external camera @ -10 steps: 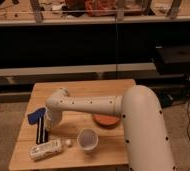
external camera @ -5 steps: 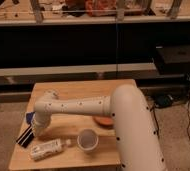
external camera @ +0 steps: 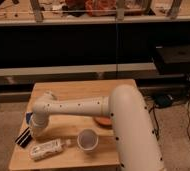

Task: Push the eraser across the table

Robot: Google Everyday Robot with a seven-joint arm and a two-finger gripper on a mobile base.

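The eraser (external camera: 23,138), a narrow black block with a pale stripe, lies slanted near the left edge of the wooden table (external camera: 83,90). My white arm reaches from the lower right across the table to the left. The gripper (external camera: 34,130) points down at the arm's end, right beside the eraser on its right side and apparently touching it. The arm hides part of the table behind it.
A blue pad (external camera: 28,117) peeks out just behind the gripper. A white tube-like bottle (external camera: 48,148) lies at the front left. A white cup (external camera: 87,140) stands at the front middle. An orange dish (external camera: 104,121) sits partly under the arm. Dark shelving stands behind the table.
The arm has swung left and toward the front. The eraser has slid from beside the blue pad toward the table's front-left edge and now lies slanted.
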